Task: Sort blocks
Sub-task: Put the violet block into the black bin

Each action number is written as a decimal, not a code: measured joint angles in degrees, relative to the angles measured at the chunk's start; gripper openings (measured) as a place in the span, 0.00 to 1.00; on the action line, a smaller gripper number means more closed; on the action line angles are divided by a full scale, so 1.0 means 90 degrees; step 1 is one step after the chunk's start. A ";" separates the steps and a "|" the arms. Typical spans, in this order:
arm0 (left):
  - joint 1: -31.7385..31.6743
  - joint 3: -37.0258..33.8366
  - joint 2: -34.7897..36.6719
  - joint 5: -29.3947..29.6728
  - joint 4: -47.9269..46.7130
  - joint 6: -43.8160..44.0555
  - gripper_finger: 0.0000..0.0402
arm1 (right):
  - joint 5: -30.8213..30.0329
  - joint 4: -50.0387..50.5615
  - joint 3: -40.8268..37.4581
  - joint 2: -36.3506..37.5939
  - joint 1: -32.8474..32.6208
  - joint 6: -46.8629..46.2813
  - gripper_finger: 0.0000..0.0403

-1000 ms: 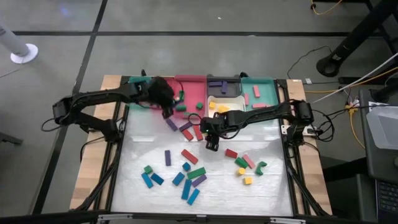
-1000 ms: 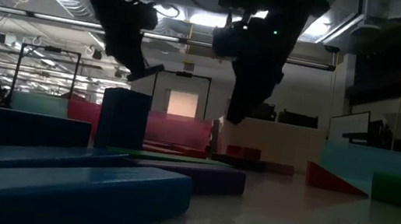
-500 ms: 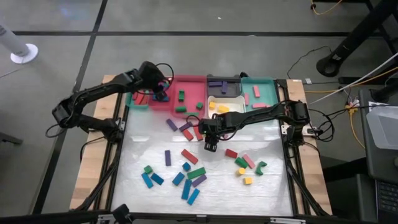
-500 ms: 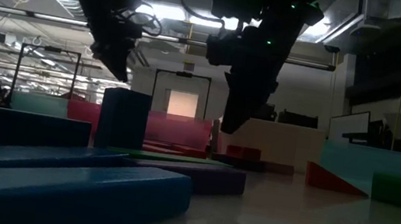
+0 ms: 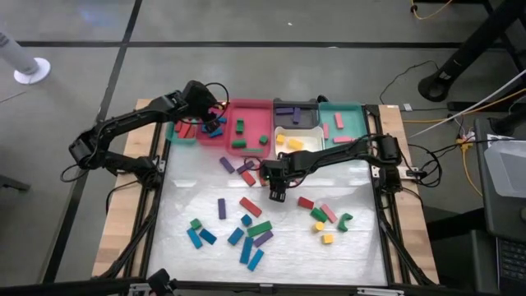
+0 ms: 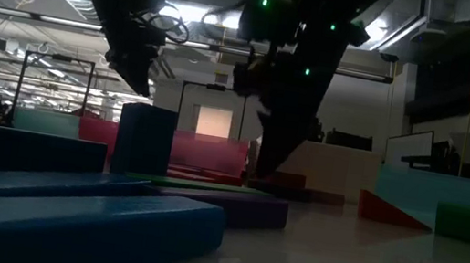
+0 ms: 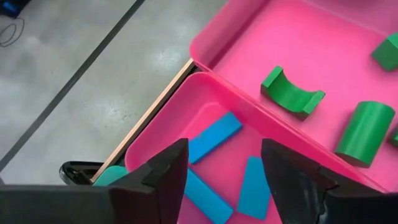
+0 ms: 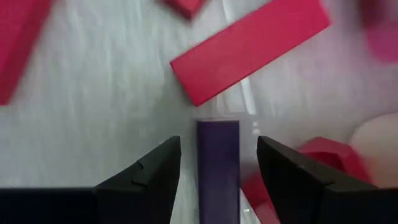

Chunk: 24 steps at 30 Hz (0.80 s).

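My left gripper [image 7: 224, 155] is open and empty. It hovers above the small pink tray [image 5: 215, 131] at the table's far left, where blue bars [image 7: 214, 138] lie flat. My right gripper [image 8: 217, 149] is open and low at the table's middle [image 5: 265, 171]. Its fingers stand on either side of a purple bar [image 8: 217, 165] lying flat on the table, with a gap on both sides. A red bar [image 8: 249, 50] lies just beyond that purple bar. Further loose blocks [image 5: 246, 226] are scattered on the near half of the table.
Trays line the far edge: teal with red blocks [image 5: 182, 130], a large pink one with green blocks [image 5: 246, 136], black with purple [image 5: 292, 115], white with yellow [image 5: 292, 141], teal with pink [image 5: 341, 123]. A second cluster of blocks [image 5: 325, 215] lies near right.
My left gripper has moved from the large pink tray's near-left corner toward the far-left, and it has stopped over the small pink tray. My right gripper has shifted slightly left and come down toward the red and purple bars at the table's middle.
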State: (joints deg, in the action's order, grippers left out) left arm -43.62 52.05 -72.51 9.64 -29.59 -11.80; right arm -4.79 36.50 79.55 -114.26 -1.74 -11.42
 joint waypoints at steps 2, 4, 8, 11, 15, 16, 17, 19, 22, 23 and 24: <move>0.0000 0.0000 0.0000 -0.0001 0.0004 0.0001 0.47 | -0.0097 -0.0005 0.0000 -0.0155 0.0000 0.0003 0.53; 0.0000 0.0000 0.0000 -0.0001 0.0007 -0.0006 0.48 | -0.0165 -0.0002 0.0000 -0.0265 0.0008 0.0004 0.53; 0.0012 0.0000 0.0000 -0.0182 -0.0052 0.0085 0.48 | 0.0190 -0.0014 0.0013 -0.0323 0.0060 0.0000 0.49; 0.0012 0.0000 0.0000 -0.0698 -0.0270 0.0288 0.48 | 0.0325 -0.0033 0.0014 -0.0323 0.0078 -0.0012 0.38; 0.0062 0.0076 0.0000 -0.1504 -0.0867 0.0601 0.48 | 0.0419 0.0030 0.0114 -0.0302 0.0124 -0.0015 0.23; 0.0098 0.0118 0.0000 -0.1646 -0.1053 0.0651 0.48 | 0.0494 0.0033 0.0186 -0.0309 0.0144 -0.0022 0.23; 0.0140 0.0153 0.0005 -0.1766 -0.1261 0.0692 0.48 | 0.0525 0.0049 0.0272 -0.0313 0.0163 -0.0027 0.23; 0.0247 0.0237 0.0005 -0.1901 -0.1659 0.0711 0.48 | 0.0647 0.0139 0.0500 -0.0313 0.0167 -0.0027 0.23; 0.0454 0.0359 0.0005 -0.1929 -0.2128 0.0713 0.48 | 0.0664 0.0407 0.0946 -0.0313 0.0199 -0.0014 0.23; 0.0516 0.0397 0.0005 -0.1929 -0.2262 0.0710 0.48 | 0.0663 0.0537 0.1139 -0.0313 0.0199 0.0005 0.23; 0.0588 0.0436 0.0005 -0.1929 -0.2394 0.0676 0.48 | 0.0662 0.0687 0.1341 -0.0313 0.0200 0.0081 0.23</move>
State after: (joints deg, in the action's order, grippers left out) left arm -38.33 55.97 -72.47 -7.73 -51.13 -5.72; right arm 1.17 42.69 91.62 -117.08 0.06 -10.69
